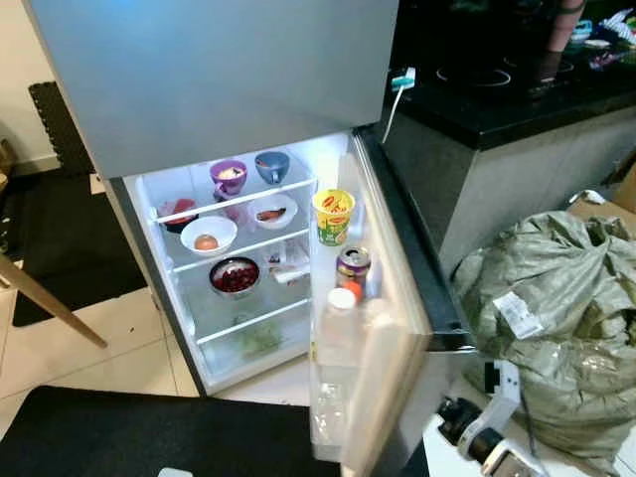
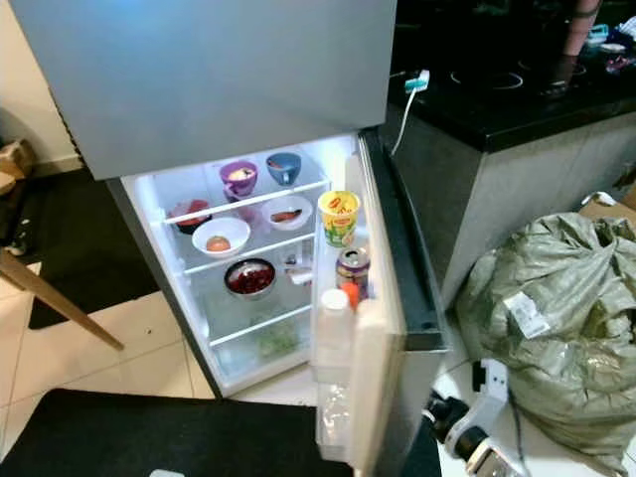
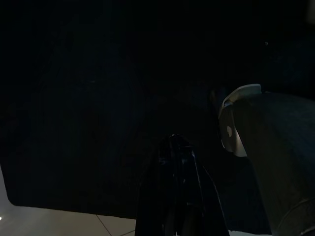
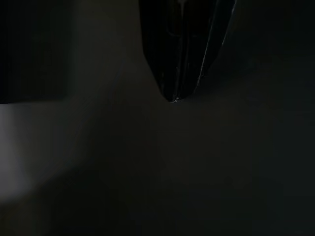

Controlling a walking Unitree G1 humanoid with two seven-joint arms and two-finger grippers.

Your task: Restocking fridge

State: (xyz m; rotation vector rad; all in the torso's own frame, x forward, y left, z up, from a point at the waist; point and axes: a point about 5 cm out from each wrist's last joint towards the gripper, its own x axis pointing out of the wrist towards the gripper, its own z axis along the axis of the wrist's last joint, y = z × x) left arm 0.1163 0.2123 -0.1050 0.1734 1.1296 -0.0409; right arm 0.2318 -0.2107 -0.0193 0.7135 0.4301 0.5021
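The fridge's lower compartment (image 1: 149,258) stands open and lit. A purple cup (image 1: 229,177) and a blue cup (image 1: 271,165) sit on its top shelf. Below are a white bowl (image 1: 208,236) holding something round, a second white bowl (image 1: 272,211) and a steel bowl of red food (image 1: 236,276). The open door (image 1: 397,298) carries a yellow noodle cup (image 1: 333,216), a can (image 1: 353,264) and a clear bottle (image 1: 341,323). My right arm (image 1: 487,427) hangs low beside the door. In the dark wrist views my left gripper (image 3: 173,142) and right gripper (image 4: 174,97) are both shut and hold nothing.
A bulky grey-green sack (image 1: 556,298) lies on the floor to the right of the door. A black counter (image 1: 497,89) stands behind it. A black mat (image 1: 149,432) lies before the fridge, and a wooden leg (image 1: 45,298) slants in at the left.
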